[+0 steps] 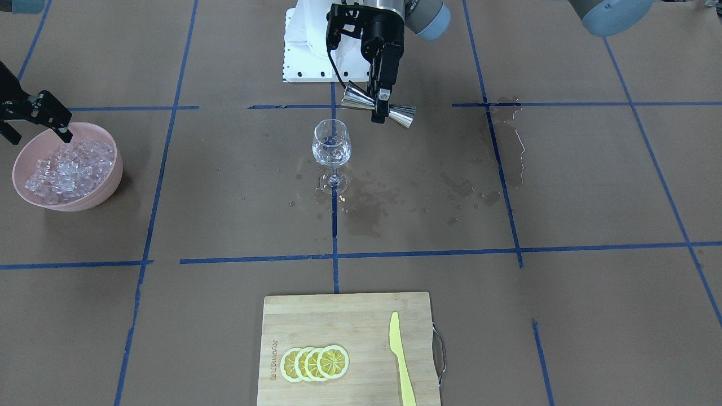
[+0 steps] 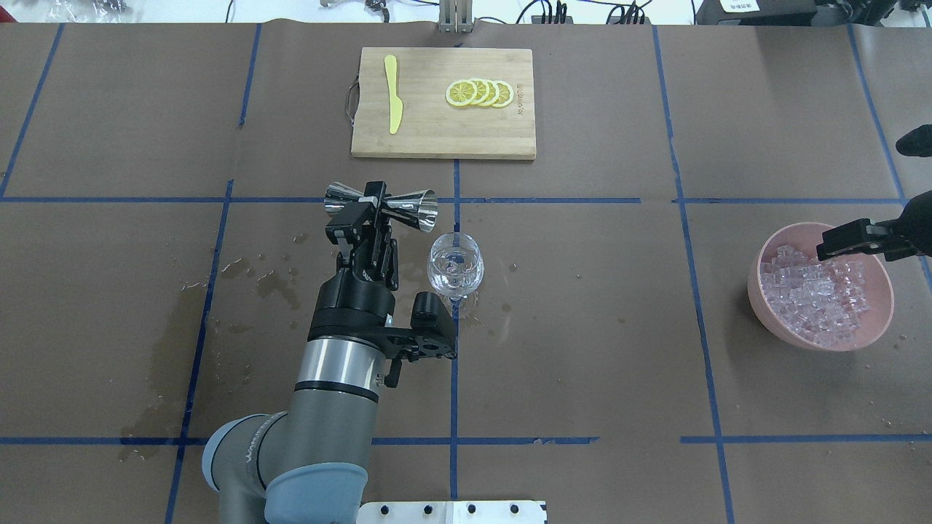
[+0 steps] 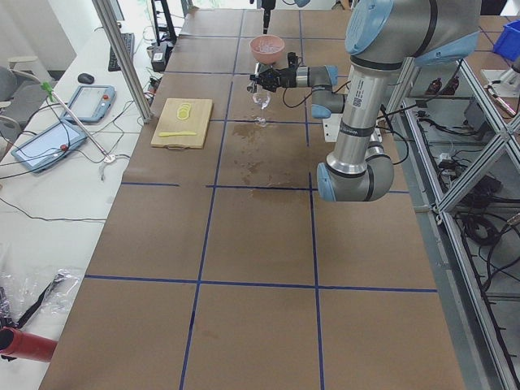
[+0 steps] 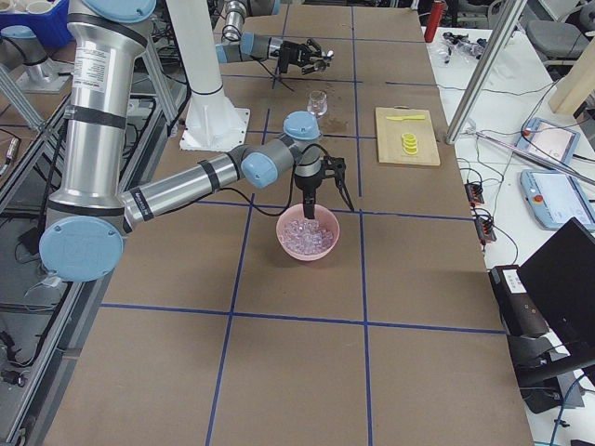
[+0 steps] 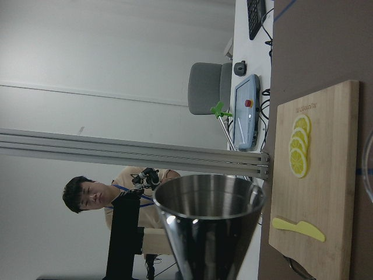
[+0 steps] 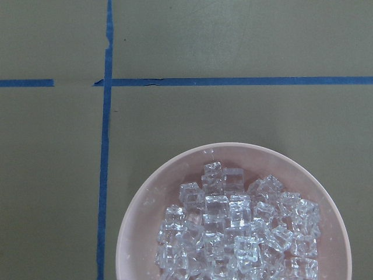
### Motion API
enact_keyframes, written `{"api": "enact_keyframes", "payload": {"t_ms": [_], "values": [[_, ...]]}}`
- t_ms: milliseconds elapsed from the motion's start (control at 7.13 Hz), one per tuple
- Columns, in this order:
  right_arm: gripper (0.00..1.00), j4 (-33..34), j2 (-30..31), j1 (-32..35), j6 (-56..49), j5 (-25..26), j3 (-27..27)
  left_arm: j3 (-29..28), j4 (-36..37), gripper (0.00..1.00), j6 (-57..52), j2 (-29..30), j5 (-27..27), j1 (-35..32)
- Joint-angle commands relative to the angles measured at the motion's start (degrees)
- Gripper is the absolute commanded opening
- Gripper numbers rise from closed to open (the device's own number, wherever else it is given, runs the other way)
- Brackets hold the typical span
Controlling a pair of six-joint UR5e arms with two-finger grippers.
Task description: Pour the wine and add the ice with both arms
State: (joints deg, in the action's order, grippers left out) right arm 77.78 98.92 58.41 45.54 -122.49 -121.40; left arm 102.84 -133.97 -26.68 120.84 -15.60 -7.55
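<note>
My left gripper (image 1: 381, 108) (image 2: 375, 205) is shut on the waist of a steel jigger (image 1: 403, 115) (image 2: 419, 207) (image 5: 210, 221). The jigger lies tipped on its side, one mouth beside the rim of the wine glass (image 1: 331, 148) (image 2: 455, 266). The glass stands upright with a little clear wine in it. No stream shows. My right gripper (image 1: 36, 138) (image 2: 858, 247) (image 4: 310, 209) hangs open just above the pink bowl (image 1: 110, 189) (image 2: 754, 287) (image 6: 148, 195). The bowl holds a heap of ice cubes (image 1: 70, 169) (image 2: 819, 298) (image 6: 233, 233).
A bamboo cutting board (image 1: 338, 316) (image 2: 437, 135) carries lemon slices (image 1: 316, 362) and a yellow knife (image 1: 399, 352). It sits on the operators' side. Wet patches (image 1: 366, 203) (image 2: 189, 342) lie around the glass and on my left side. The white base plate (image 1: 307, 56) is behind the glass.
</note>
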Motion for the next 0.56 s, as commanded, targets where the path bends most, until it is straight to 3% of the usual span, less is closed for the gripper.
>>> {"api": "enact_keyframes", "payload": {"t_ms": [0,280,421], "values": [[1.00,0.0,-0.4,0.0,0.0,0.0,-0.2,-0.2,-4.1,0.00,8.8,-0.4,-0.2,-0.6],[1.00,0.0,-0.4,0.0,0.0,0.0,-0.3,-0.2,-4.4,0.00,20.5,-1.7,-1.2,-1.5],[1.00,0.0,-0.4,0.0,0.0,0.0,-0.4,-0.1,-7.0,0.00,28.4,-2.1,-5.6,-2.6]]}}
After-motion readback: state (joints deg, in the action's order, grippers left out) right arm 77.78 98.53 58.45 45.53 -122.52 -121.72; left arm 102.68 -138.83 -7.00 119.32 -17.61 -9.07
